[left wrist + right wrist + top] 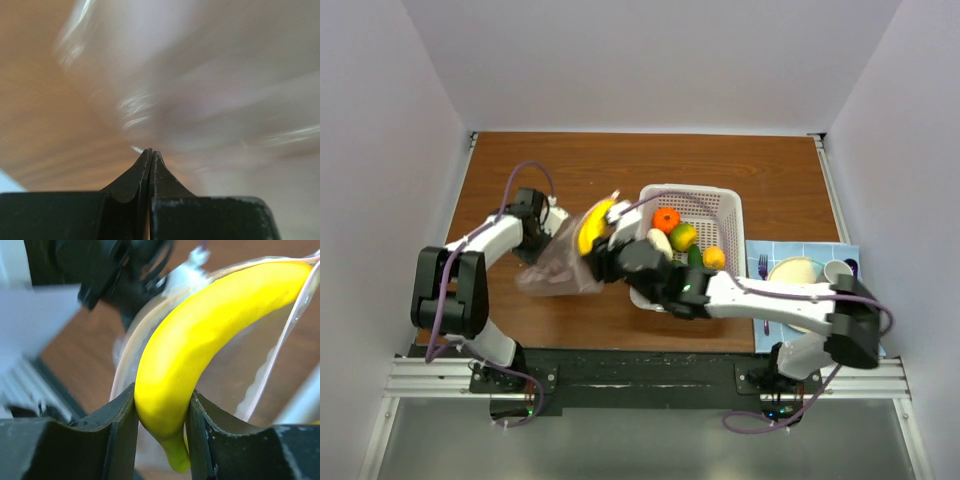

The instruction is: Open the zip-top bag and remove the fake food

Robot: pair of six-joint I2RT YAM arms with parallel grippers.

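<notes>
Yellow plastic, glossy and tapered: a banana (215,325) pinched at its thin lower end by the right fingers (125,425), narrowed hard onto it, with the clear rim of the bag (272,365) looped around the upper part. Left fingers (151,159) pressed shut beside a fold of the same film (no gap visible between the tips). Bag hanging in the air left of the middle of the table (720,165), a little toward the near edge, mouth turned to the white basket (725,200) right of the middle. Already in that basket: an orange (666,219), a white piece (659,241), a cucumber (694,257) and two yellowish pieces.

Likely trouble from here:
- A slip or a swing of the banana, gripped so low on a slick, narrowing end.
- Film clinging to the fruit and dragging the bag along.
- A drop short of the basket.

From above: the whole layout, and the banana's upper part clear of the crumpled pouch, but little detail of either gripper. From the right wrist: exactly where the bite sits, and the plastic rim around the fruit. From the left wrist: only closed tips and blurred film. Cannot tell from any view whether more food lies inside the bag.
</notes>
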